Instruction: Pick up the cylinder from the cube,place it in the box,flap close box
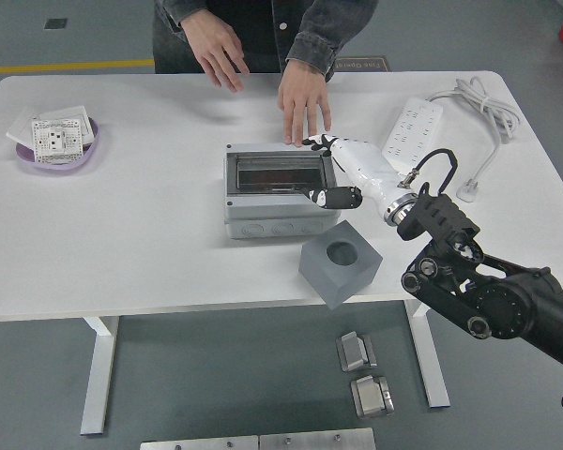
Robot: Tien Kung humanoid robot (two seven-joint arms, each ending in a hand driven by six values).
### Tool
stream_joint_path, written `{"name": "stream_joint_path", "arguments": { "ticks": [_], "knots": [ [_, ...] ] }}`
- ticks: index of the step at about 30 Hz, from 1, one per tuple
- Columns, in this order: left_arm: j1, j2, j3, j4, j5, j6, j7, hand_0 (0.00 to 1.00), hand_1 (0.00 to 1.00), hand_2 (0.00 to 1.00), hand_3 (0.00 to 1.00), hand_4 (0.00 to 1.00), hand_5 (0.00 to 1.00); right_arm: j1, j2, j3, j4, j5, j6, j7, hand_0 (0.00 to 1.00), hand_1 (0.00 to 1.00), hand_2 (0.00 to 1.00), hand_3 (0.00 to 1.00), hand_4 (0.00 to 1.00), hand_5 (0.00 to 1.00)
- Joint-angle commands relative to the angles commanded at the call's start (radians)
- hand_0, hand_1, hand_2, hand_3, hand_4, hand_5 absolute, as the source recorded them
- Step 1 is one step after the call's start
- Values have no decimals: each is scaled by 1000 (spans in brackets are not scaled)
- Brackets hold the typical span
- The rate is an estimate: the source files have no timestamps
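A single grey box [280, 192] with a dark, smoky flap lying flat over its top is being shown at the centre of the frame on the white counter [150, 244]; whether the cylinder is inside cannot be told through the flap, and it is not seen elsewhere. One grey cube [339, 262] with a round empty hole in its upper face is sitting just below and to the right of the box, near the counter's lower edge. The right hand [342, 173], white with dark fingertips, is being held at the box's right end with its fingers loosely spread and nothing grasped, the thumb tip resting at the box's right rim. Two hands of a person are being seen at the top of the frame: one [303, 97] is laid flat on the counter just above the box's upper right corner, the other [213, 47] is lifted near the counter's far edge. One purple dish [56, 150] holding a white socket plate is lying at the upper left, and one white power strip [413, 127] with its cable at the upper right.
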Motion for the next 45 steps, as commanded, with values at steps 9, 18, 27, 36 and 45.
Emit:
{"name": "stream_joint_path", "arguments": {
  "ticks": [9, 18, 27, 36, 45],
  "knots": [
    [21, 4, -15, 4, 13, 2, -1, 709, 704, 560, 781, 742, 288, -230, -59, 236, 162, 118, -66, 107, 730, 715, 761, 841, 805, 266],
    [32, 8, -19, 6, 24, 2, -1, 709, 703, 559, 781, 742, 287, -418, -71, 334, 184, 466, -51, 348, 729, 712, 753, 824, 804, 273],
    [29, 13, -16, 6, 29, 2, -1, 708, 703, 559, 780, 743, 286, -453, -78, 363, 213, 803, 21, 489, 737, 705, 739, 763, 819, 308],
    [34, 19, -3, 8, 26, 1, 2, 708, 702, 560, 779, 743, 287, -466, -81, 380, 244, 1076, 132, 447, 739, 706, 733, 762, 854, 427],
    [30, 30, 6, 8, 27, -1, 3, 708, 702, 559, 778, 744, 286, -457, -86, 373, 243, 1161, 155, 434, 755, 714, 739, 766, 927, 754]
  ]
}}
